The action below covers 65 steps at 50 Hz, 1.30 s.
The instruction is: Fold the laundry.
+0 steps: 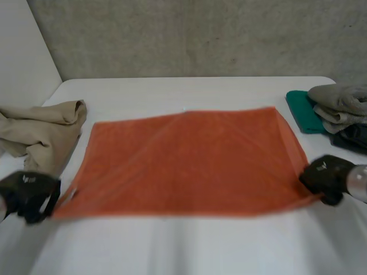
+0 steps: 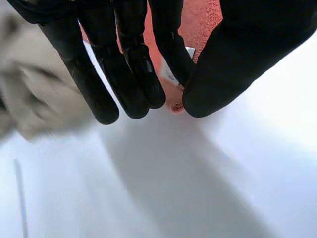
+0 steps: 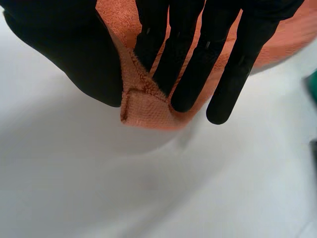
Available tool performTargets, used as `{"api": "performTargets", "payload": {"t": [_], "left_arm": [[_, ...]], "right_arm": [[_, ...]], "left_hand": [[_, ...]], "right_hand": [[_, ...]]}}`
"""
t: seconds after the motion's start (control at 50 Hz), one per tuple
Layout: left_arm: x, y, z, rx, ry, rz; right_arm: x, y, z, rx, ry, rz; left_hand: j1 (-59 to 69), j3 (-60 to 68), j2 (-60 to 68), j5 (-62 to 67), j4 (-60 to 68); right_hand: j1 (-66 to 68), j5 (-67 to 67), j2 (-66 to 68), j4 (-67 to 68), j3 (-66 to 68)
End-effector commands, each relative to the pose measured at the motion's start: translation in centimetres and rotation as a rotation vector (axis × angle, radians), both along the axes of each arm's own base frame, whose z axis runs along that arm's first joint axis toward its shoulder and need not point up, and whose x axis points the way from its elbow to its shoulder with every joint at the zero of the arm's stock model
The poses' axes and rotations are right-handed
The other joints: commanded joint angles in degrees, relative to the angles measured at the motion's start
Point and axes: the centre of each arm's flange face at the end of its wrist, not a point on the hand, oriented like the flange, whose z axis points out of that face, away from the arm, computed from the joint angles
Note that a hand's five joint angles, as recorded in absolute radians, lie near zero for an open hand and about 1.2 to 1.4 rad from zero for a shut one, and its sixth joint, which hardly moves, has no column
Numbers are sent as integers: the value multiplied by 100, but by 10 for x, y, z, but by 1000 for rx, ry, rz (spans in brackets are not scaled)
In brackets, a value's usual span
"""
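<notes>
- Nearest me, the left hand (image 1: 28, 193) grips the near left corner of the orange terry towel (image 1: 195, 163); its wrist view shows the thumb closed against the fingers (image 2: 131, 59) with the corner pinched between them
- Across from it, the right hand (image 1: 325, 177) has the near right corner; the thumb and straight fingers (image 3: 193, 59) squeeze a small folded bit of the hem
- That towel lies spread out on the white table (image 1: 189, 246), nearly flat, in the middle between my two arms, long side towards me
- Progress, as I judge it: no fold has been made in this piece, so the first fold and every later one are left
- Waiting beside the towel's left edge is a crumpled beige garment (image 1: 46, 132), unfolded
- Far right, a teal cloth (image 1: 303, 112), a grey-beige cloth (image 1: 344, 103) and a dark cloth (image 1: 352, 137) sit folded together, which I take as finished work
- Writing: a small white tag (image 2: 190, 52) is sewn at the left-hand corner, and I can read nothing on it; each hand's back carries a pale mark, too small to make out
</notes>
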Motion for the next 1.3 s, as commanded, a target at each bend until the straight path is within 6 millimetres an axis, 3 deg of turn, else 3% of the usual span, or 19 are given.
{"api": "performTargets", "payload": {"t": [0.02, 0.16, 0.24, 0.48, 0.56, 0.68, 0.78, 0.84, 0.86, 0.88, 0.9, 0.96, 1.08, 1.18, 1.3], "left_arm": [[17, 11, 13, 92, -18, -110], [0, -18, 16, -45, 18, -151], [-14, -49, 15, -158, 33, -121], [-54, -171, 18, -584, 16, -13], [-65, -199, 13, -655, 8, 3], [-79, -220, -4, -660, 8, 11], [-92, -221, -15, -641, 18, -1], [-97, -211, -18, -593, 31, -6], [-98, -207, -18, -578, 34, -5], [-99, -197, -13, -549, 44, -5], [-99, -192, -11, -531, 49, -1], [-97, -166, 0, -458, 63, 15], [-96, -121, 11, -308, 93, 30], [-92, -93, 0, -149, 81, 45], [-88, -96, -21, -94, 64, 63]], "right_arm": [[-13, 8, 11, 66, 66, 61], [9, -21, 7, -11, -51, -4], [27, -43, 6, -106, -148, -41], [60, -134, 13, -592, -378, -200], [70, -154, 5, -685, -384, -216], [77, -175, -16, -717, -340, -233], [82, -179, -34, -698, -308, -227], [86, -175, -38, -681, -309, -218], [87, -173, -37, -677, -310, -216], [87, -170, -36, -669, -315, -215], [88, -167, -35, -664, -322, -213], [89, -160, -27, -662, -359, -200], [91, -148, -15, -672, -393, -169], [90, -137, -8, -665, -399, -159], [88, -131, -6, -656, -396, -153]], "left_hand": [[1384, 1133, 1103, 1241, 1088], [1384, 1133, 1103, 1241, 1088], [1384, 1133, 1103, 1241, 1088], [1384, 1133, 1103, 1241, 1088], [1384, 1133, 1103, 1241, 1088], [1384, 1133, 1103, 1241, 1088], [1384, 1133, 1103, 1241, 1088], [1202, 952, 922, 1059, 907], [-132, -382, -412, -275, -427], [-2776, -3027, -3057, -2919, -3071], [-3552, -3802, -3833, -3695, -3847], [-4247, -4498, -4528, -4390, -4543], [-4250, -4500, -4530, -4393, -4545], [-3880, -4130, -4160, -4023, -4175], [-3409, -3660, -3690, -3552, -3704]], "right_hand": [[1470, 1266, 1227, 1138, 1184], [1470, 1266, 1227, 1138, 1184], [1470, 1266, 1227, 1138, 1184], [1470, 1266, 1227, 1138, 1184], [1470, 1266, 1227, 1138, 1184], [1470, 1266, 1227, 1138, 1184], [1470, 1266, 1227, 1138, 1184], [1470, 1266, 1227, 1138, 1184], [1470, 1266, 1227, 1138, 1184], [1470, 1266, 1227, 1138, 1184], [1470, 1266, 1227, 1138, 1184], [1470, 1266, 1227, 1138, 1184], [1470, 1266, 1227, 1138, 1184], [1470, 1266, 1227, 1138, 1184], [1470, 1266, 1227, 1138, 1184]]}}
